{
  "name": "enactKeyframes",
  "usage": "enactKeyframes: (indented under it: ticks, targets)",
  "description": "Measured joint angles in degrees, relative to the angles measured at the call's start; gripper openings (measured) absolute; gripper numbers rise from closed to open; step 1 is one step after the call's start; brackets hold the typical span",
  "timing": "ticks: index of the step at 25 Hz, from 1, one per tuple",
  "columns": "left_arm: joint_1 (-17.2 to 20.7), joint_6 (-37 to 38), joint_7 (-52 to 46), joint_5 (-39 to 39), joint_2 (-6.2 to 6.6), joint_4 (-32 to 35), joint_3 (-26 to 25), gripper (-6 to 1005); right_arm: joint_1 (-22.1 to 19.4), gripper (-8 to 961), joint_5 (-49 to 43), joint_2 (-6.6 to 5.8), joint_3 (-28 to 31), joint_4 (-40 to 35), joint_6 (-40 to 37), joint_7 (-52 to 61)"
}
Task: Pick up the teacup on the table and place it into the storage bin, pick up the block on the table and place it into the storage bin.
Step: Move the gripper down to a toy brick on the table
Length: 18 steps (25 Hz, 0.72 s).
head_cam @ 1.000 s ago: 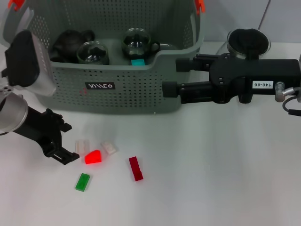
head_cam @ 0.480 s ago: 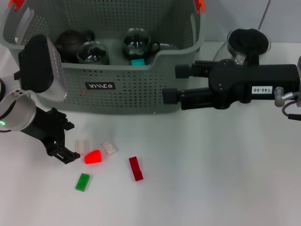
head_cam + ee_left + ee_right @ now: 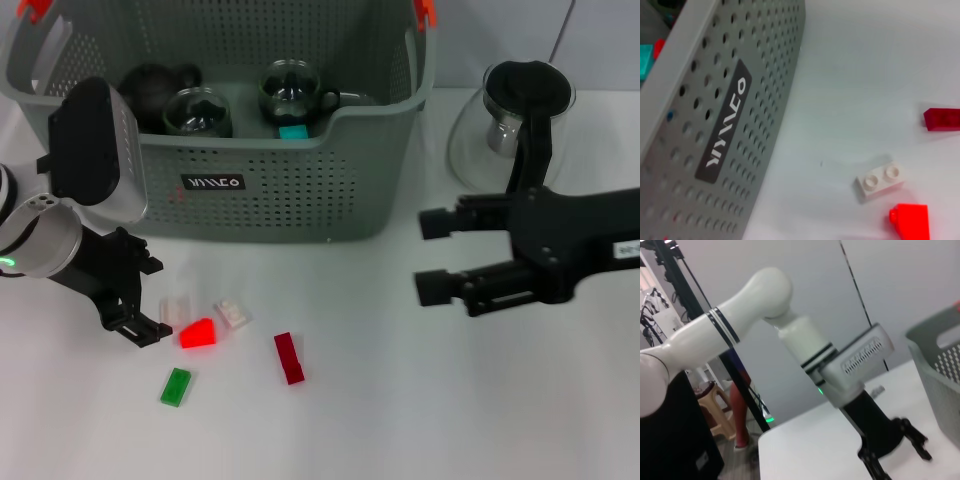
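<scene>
storage bin [image 3: 300, 190]: grey-green, perforated, orange clips, black label | blocks: bright red [image 3: 198, 333], dark red [image 3: 289, 358], green [image 3: 176, 386], two white [image 3: 233, 314] | table [image 3: 420, 400]: white

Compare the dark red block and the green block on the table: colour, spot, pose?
The dark red block is longer and lies nearer the table's middle; the green block is shorter and lies nearer the left end effector. The dark red one tilts one way, the green one the other. Both lie flat on the white table, untouched, outside the storage bin.
</scene>
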Motion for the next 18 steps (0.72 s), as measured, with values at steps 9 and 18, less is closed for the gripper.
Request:
enactKeyframes:
  ticks: [9, 18]
  targets:
    - [0.07, -0.81, 0.1, 0.04, 0.0, 0.68, 1.29, 859, 1.49, 942, -10.89, 1.42, 2.98, 2.25, -1.54, -5.44]
    - [0.12, -1.2, 0.08, 0.03, 0.0, 1.66, 1.39, 860, 5.1, 942, -15.51, 2.22, -0.09, 8.03, 4.19, -7.54]
